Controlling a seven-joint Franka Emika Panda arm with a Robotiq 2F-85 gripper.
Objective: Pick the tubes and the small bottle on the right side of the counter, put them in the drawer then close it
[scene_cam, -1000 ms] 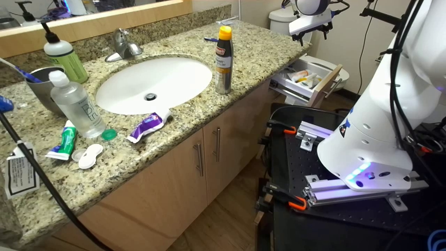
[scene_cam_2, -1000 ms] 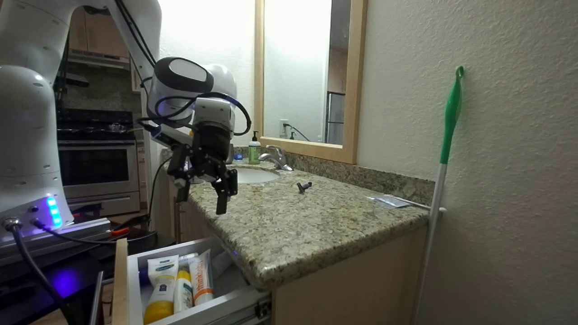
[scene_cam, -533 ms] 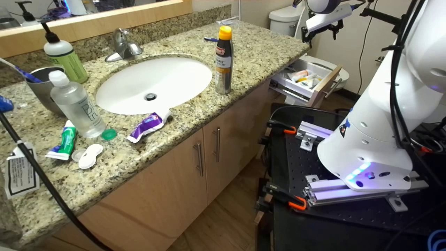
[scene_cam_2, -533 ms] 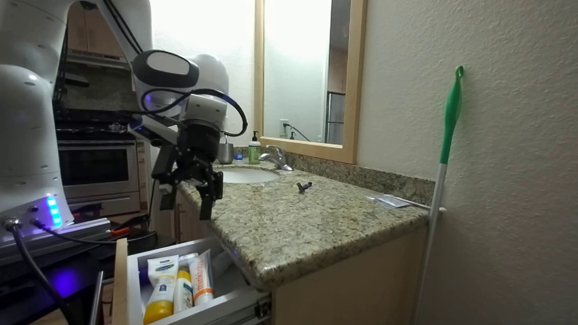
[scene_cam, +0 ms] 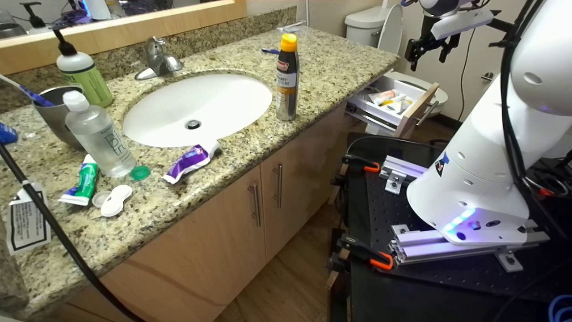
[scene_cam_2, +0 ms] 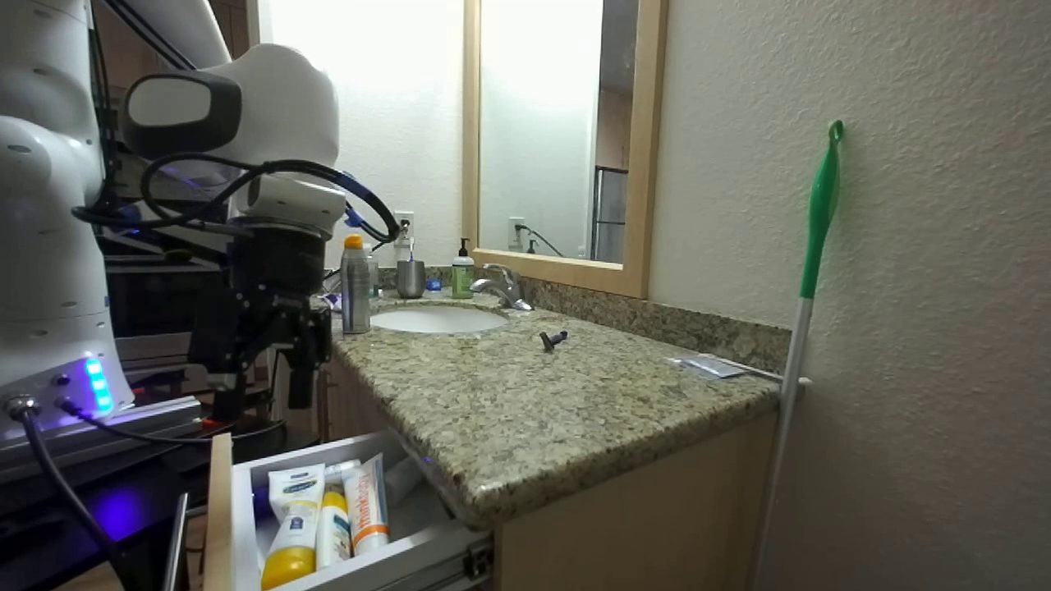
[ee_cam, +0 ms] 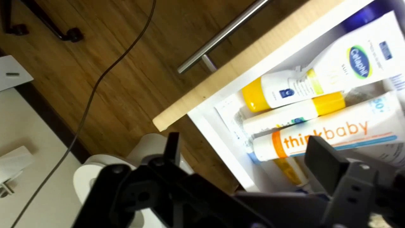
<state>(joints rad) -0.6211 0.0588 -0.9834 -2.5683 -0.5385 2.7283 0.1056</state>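
Drawn back and lower, the black two-fingered gripper (scene_cam_2: 263,409) stands spread wide, empty; beyond, white squeeze tubes (ee_cam: 338,128) and a slim white yellow-capped bottle (ee_cam: 294,114) lie in the tan-fronted wooden drawer (ee_cam: 250,60). Closing seems due: push it squarely from outside, mid-front.

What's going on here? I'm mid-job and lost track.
The end effector is handling nothing: it hangs open near the drawer, which stands pulled out. In the drawer lie the Cetaphil tube, the thinkbaby tube and, between them, what looks like the small bottle. Closing the drawer seems to be what's left.
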